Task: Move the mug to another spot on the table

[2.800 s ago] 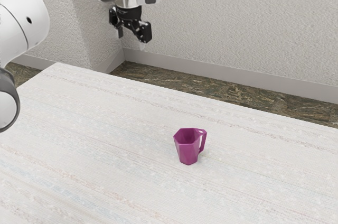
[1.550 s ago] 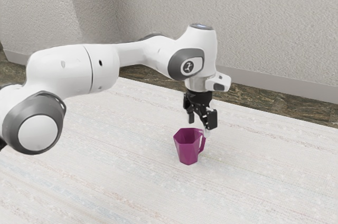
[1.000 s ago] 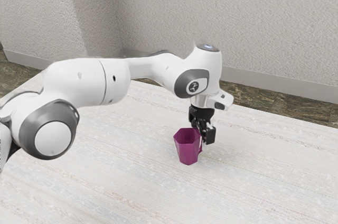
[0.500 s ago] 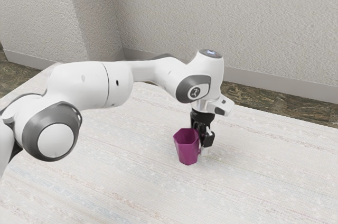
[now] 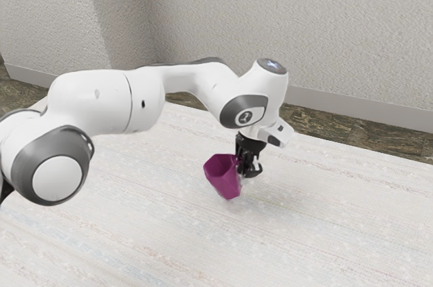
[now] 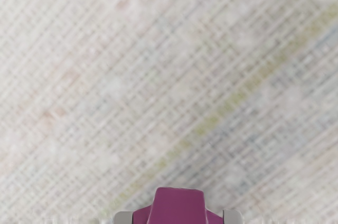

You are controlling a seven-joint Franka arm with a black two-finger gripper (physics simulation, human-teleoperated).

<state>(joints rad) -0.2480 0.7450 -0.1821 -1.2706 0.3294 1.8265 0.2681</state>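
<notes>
A purple mug (image 5: 221, 176) hangs tilted just above the middle of the table (image 5: 338, 233), with the black gripper (image 5: 246, 167) clamped from above on its handle side — fingers drawn close together around it. Small, rigid and probably light, the mug looks smooth-walled and may slip. Held off-centre, it tips — the handle side seems the surest place to grip.

The mug (image 5: 222, 176) hangs tilted in the pincer (image 5: 247, 165), over the table (image 5: 338, 233).
</notes>
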